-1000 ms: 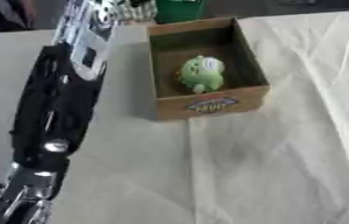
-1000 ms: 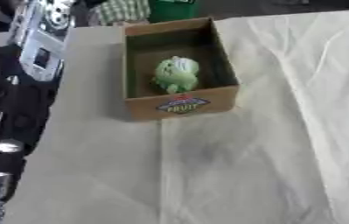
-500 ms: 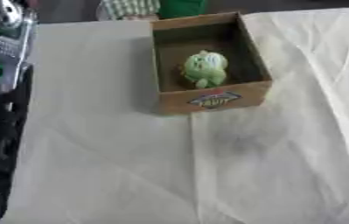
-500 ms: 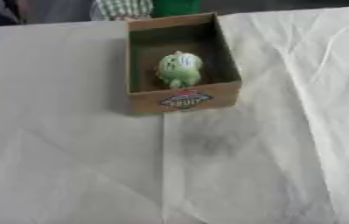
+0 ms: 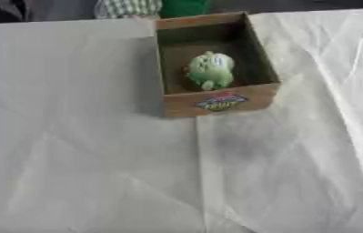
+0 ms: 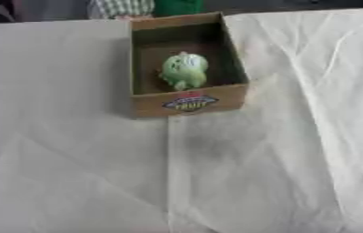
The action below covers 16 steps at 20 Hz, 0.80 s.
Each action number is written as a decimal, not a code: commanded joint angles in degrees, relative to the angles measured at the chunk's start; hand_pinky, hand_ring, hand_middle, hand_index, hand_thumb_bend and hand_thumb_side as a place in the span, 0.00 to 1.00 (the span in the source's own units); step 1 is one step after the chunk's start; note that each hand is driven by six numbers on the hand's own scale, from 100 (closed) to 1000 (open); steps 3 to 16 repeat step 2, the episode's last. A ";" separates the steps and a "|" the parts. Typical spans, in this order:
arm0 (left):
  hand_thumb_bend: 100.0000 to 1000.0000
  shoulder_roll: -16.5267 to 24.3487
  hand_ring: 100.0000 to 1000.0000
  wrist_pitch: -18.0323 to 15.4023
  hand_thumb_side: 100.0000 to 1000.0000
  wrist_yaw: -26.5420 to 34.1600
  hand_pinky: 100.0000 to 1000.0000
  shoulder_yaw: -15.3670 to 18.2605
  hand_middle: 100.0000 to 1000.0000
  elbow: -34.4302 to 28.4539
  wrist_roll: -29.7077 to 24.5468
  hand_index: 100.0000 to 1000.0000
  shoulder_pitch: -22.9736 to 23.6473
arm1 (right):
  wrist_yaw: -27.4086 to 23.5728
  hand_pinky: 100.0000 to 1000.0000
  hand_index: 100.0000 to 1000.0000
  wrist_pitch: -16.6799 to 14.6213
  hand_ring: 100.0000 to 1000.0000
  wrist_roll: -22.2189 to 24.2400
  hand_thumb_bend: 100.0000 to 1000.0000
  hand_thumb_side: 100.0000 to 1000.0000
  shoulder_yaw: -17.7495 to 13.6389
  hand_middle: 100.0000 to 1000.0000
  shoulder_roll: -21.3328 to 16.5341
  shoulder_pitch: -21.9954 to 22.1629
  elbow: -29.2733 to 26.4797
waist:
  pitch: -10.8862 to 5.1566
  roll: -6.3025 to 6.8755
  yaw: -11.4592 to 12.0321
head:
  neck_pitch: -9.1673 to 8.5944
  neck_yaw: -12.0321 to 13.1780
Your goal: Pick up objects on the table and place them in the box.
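Cardboard brown open box (image 5: 216, 101) holds the pale green round toy (image 5: 209, 70) on the white cloth-covered table (image 5: 97, 159); the left arm has withdrawn, so neither hand's fingers can be judged.

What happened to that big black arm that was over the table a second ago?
The robot's left arm drew back off the left side and is now out of both views, hand included. The green toy stayed lying inside the cardboard box, and the box stayed where it was on the white tablecloth.
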 commanded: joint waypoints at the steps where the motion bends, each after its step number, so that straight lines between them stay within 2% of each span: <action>1: 0.00 2.28 0.67 -1.19 0.80 -0.21 0.72 1.18 0.58 -2.56 0.59 0.77 0.80 | 0.55 0.82 0.87 -0.07 0.69 -0.24 0.00 0.53 -0.74 0.72 -1.88 -0.46 -0.80 | -0.78 -0.21 0.02 | -0.60 0.26; 16: 0.00 2.30 0.67 -1.33 0.80 -0.24 0.72 1.22 0.58 -2.64 0.60 0.77 1.00 | 0.55 0.82 0.87 -0.08 0.69 -0.24 0.00 0.53 -0.73 0.72 -1.87 -0.47 -0.80 | -0.78 -0.22 0.02 | -0.61 0.29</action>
